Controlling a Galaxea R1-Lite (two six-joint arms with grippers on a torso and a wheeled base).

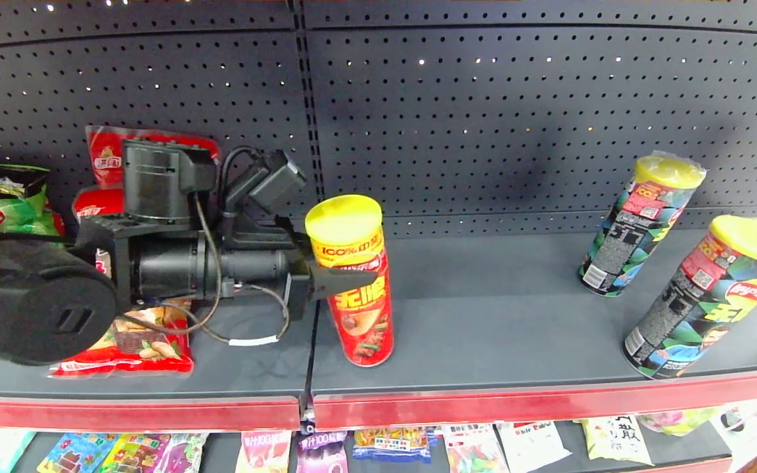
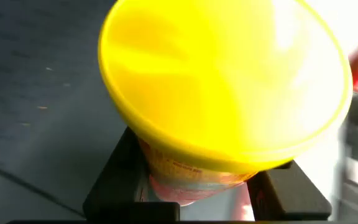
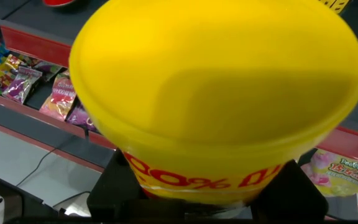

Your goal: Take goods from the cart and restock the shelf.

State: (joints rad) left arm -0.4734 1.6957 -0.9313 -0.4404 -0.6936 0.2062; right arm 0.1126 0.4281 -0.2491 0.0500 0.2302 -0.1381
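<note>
Head frontal to shelf (image 1: 497,309); wrists close-up.

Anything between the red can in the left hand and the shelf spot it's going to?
Nothing visible. The red can, in the left hand, is over bare shelf; the green cans stand well to its right.

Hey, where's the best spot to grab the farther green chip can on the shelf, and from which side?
Grip the farther green can around mid-body, below its yellow lid, probably coming from the front of the shelf: it stands on its base, with the pegboard behind it and bare shelf ahead.
</note>
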